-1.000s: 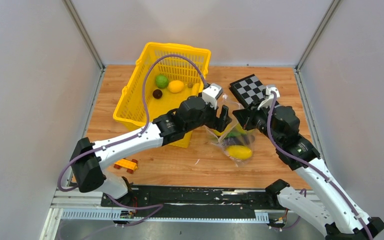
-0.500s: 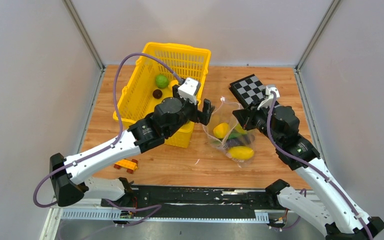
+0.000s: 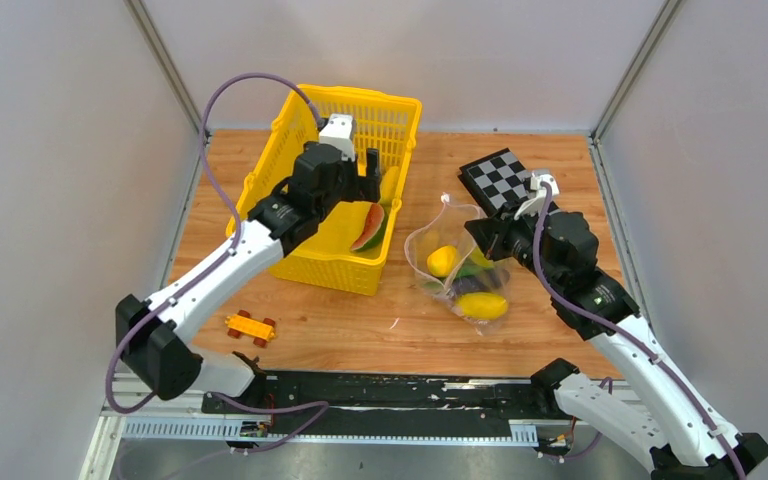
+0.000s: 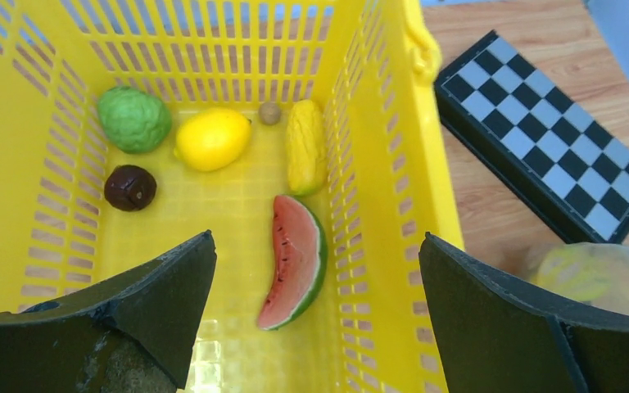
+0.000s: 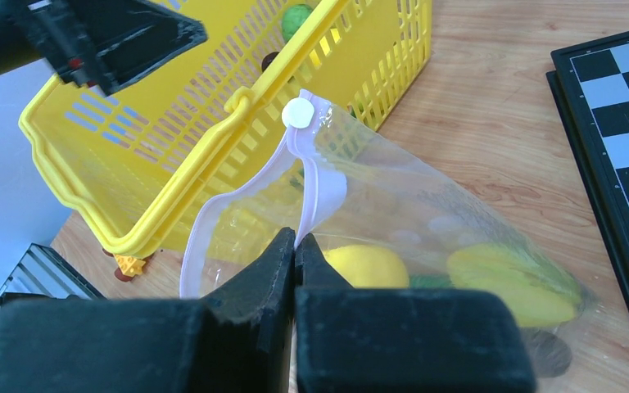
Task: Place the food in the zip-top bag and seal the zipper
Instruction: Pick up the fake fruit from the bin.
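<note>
The clear zip-top bag (image 3: 457,272) lies on the table right of the basket, its mouth open. It holds a yellow lemon (image 3: 441,261), a yellow mango (image 3: 481,305), a green pod and a purple eggplant (image 3: 472,286). My right gripper (image 5: 295,241) is shut on the pale pink zipper (image 5: 315,184) and holds the mouth up. My left gripper (image 4: 317,238) is open and empty above the basket. Below it lie a watermelon slice (image 4: 295,258), a lemon (image 4: 211,139), a green bumpy ball (image 4: 133,119), a dark ball (image 4: 129,187) and a yellow corn-like piece (image 4: 305,146).
The yellow lattice basket (image 3: 308,100) stands at the back left. A chequerboard (image 3: 500,180) lies at the back right, close to the bag. An orange toy car (image 3: 250,326) sits near the front left edge. Grey walls close in both sides.
My left gripper has moved from the bag's mouth back and left to above the basket. A yellow lemon now shows inside the bag. The right arm has not moved.
</note>
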Robot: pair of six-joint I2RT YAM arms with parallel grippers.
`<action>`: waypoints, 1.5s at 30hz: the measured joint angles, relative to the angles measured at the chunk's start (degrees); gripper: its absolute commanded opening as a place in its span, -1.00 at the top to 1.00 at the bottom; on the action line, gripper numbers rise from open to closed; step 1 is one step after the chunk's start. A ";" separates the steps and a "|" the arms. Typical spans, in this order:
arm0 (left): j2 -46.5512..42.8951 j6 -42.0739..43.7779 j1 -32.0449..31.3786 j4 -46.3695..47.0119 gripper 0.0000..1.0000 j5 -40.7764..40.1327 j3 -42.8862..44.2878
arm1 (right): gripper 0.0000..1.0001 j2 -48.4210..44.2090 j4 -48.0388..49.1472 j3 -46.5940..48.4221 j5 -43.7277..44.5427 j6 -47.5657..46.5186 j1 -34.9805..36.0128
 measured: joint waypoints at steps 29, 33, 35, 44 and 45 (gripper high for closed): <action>45.33 17.66 18.40 0.98 -1.00 26.18 26.27 | 1.00 2.58 -0.07 0.09 -0.13 0.00 0.00; 49.51 18.88 19.04 0.76 -1.00 27.45 30.69 | 1.00 3.34 -0.07 0.11 -0.24 -0.02 0.00; 51.32 19.56 19.10 -0.57 -1.00 27.43 33.11 | 1.00 3.43 -0.07 0.11 -0.22 -0.02 0.00; 53.57 21.07 19.12 -5.27 -0.82 24.65 35.34 | 1.00 3.43 -0.07 0.11 -0.70 -0.04 0.00; 53.86 20.96 19.12 -6.05 -0.77 24.06 35.34 | 1.00 3.43 -0.07 0.15 -0.79 -0.04 0.00</action>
